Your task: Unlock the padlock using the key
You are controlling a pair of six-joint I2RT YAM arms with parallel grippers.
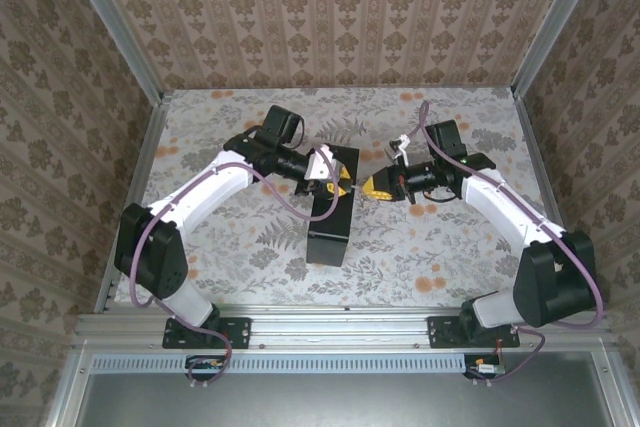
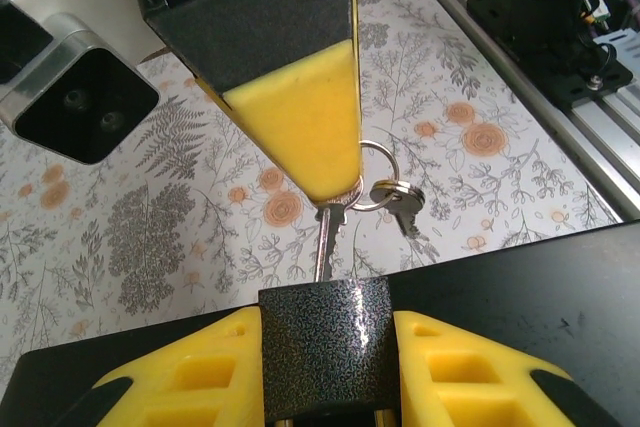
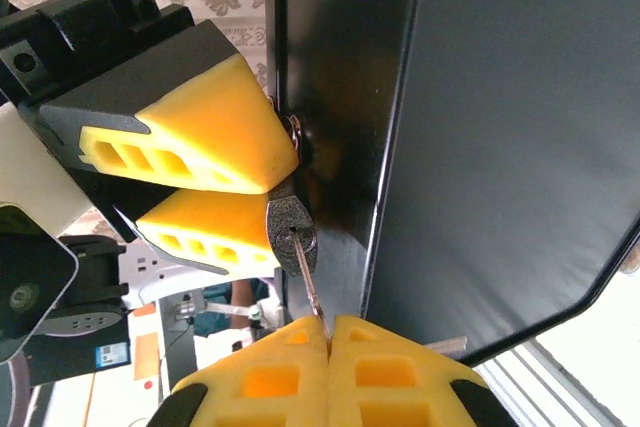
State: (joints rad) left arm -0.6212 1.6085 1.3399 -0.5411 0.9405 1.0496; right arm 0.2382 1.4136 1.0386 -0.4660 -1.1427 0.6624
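The padlock (image 2: 325,347) has a dark speckled metal body, small next to the black box (image 2: 540,297). My left gripper (image 2: 325,372) is shut on it, one yellow finger (image 2: 190,372) on each side. The silver key (image 2: 325,242) points at its keyhole, with a ring (image 2: 376,175) and a second key (image 2: 405,209) hanging off it. In the right wrist view the padlock (image 3: 292,232) sits against the box's edge (image 3: 330,97), and my right gripper (image 3: 328,332) is shut on the key (image 3: 308,282). From above, the left gripper (image 1: 335,175) and right gripper (image 1: 376,187) meet at the box (image 1: 330,232).
The floral table cloth (image 1: 420,247) lies under everything. Patterned walls enclose the table on three sides. An aluminium rail (image 1: 340,332) with both arm bases runs along the near edge. The left gripper's yellow fingers (image 3: 200,142) crowd the padlock in the right wrist view.
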